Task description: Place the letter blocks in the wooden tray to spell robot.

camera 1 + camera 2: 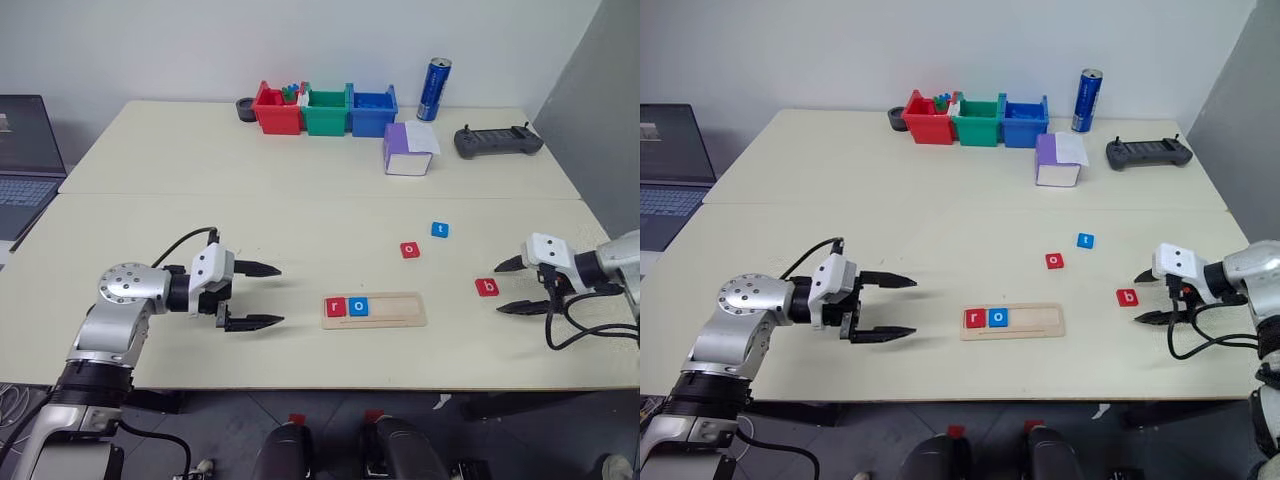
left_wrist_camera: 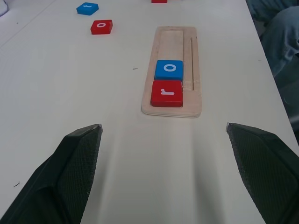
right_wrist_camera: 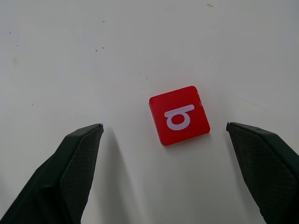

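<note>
The wooden tray lies near the table's front edge with a red r block and a blue o block at its left end. A red o block and a blue t block lie loose behind it to the right. A red b block rests right of the tray. My right gripper stands open just right of the b block, which lies ahead of its fingers. Left of the tray, my left gripper is open and empty, pointing at the tray.
Red, green and blue bins line the table's far edge with a blue can. A purple-and-white box and a black controller sit behind the loose blocks. A laptop is at the far left.
</note>
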`<act>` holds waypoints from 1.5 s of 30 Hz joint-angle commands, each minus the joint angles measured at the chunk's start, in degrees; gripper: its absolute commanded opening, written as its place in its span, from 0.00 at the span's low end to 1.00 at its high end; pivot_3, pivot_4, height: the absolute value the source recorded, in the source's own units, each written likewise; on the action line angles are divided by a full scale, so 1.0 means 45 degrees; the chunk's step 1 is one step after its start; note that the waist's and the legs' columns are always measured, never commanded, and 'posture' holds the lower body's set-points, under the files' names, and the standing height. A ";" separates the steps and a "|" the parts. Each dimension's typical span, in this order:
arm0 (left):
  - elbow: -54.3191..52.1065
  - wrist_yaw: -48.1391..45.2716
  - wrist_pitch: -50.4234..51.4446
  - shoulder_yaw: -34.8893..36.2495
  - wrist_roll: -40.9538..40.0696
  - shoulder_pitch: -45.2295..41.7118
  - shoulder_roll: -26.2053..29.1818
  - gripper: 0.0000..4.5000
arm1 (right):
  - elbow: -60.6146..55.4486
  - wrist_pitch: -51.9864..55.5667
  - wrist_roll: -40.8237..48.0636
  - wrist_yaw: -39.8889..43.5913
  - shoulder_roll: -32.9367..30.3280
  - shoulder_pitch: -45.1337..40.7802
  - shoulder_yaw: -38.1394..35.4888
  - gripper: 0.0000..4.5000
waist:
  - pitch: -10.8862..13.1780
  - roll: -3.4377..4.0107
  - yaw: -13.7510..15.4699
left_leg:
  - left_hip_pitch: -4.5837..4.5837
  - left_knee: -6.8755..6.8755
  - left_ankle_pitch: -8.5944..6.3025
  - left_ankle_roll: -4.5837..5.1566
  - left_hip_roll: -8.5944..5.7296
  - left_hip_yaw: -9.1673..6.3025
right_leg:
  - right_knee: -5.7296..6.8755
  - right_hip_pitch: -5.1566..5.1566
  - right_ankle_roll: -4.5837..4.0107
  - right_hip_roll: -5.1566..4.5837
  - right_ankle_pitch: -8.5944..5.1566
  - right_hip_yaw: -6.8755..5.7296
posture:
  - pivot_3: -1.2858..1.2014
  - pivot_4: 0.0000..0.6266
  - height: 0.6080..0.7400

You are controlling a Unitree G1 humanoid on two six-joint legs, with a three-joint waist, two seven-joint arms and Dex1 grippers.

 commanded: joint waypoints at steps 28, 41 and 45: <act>0.0416 0.0006 -0.1553 -0.0030 0.0367 0.0799 0.0140 1.00 | -0.9155 0.5367 -0.0185 -0.0046 0.1067 0.0994 0.0700 0.32 | -0.0007 0.0020 -0.0023 | 0.0073 -0.0007 0.0005 -0.0011 0.0022 -0.0009 | 0.0022 0.0062 -0.0014 0.0000 -0.0003 -0.0016 | 0.52 0.24 1.00; 0.0206 0.0260 -0.1894 -0.0098 0.0341 0.1201 -0.0328 1.00 | -1.1302 0.9726 -0.2080 -0.1690 0.2987 0.0176 0.3479 0.32 | -0.0008 0.0019 0.0132 | 0.0059 0.0001 0.0003 -0.0008 0.0004 -0.0016 | 0.0014 0.0058 -0.0020 -0.0014 -0.0006 -0.0020 | 0.52 0.24 1.00; 0.0252 0.0301 -0.1832 -0.0125 0.0331 0.1068 -0.0353 1.00 | -1.1385 1.0184 -0.2082 -0.1787 0.3397 -0.0214 0.3862 0.32 | -0.0009 0.0018 0.0138 | 0.0059 0.0002 0.0003 -0.0007 0.0004 -0.0016 | 0.0016 0.0058 -0.0020 -0.0013 -0.0006 -0.0021 | 0.52 0.24 1.00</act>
